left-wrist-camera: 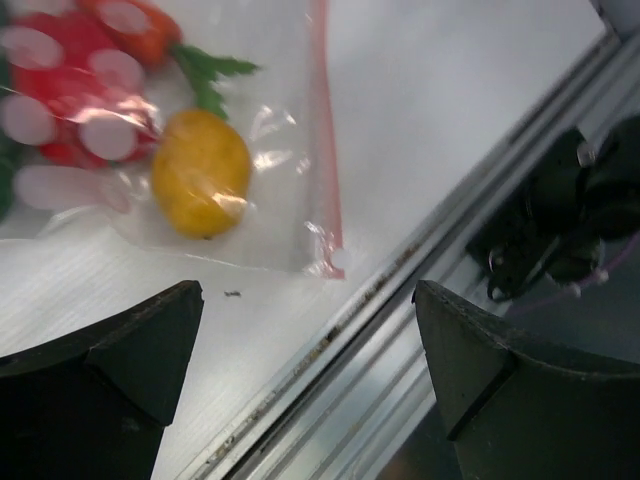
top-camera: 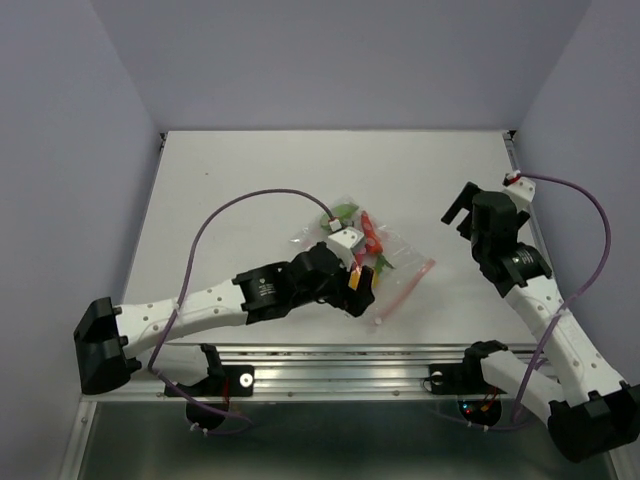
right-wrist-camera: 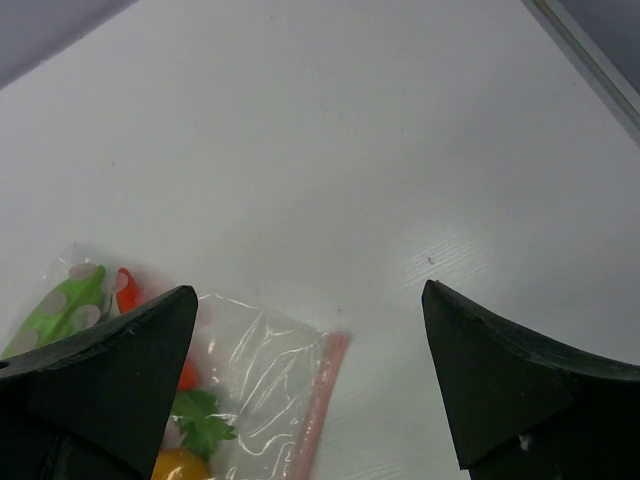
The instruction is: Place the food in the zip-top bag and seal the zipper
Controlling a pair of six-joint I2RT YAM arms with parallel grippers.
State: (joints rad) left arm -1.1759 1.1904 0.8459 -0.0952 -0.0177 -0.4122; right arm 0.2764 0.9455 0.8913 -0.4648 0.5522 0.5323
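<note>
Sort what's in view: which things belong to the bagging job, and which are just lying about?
Job: bag, zipper, yellow piece, carrot, pepper, green pod.
Lying about: purple cables, metal rail.

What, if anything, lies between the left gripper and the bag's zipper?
Nothing visible does. In the left wrist view the open left gripper hangs over bare table just short of the bag, with the zipper in plain sight ahead. The food lies beside the strip, inside the bag.
</note>
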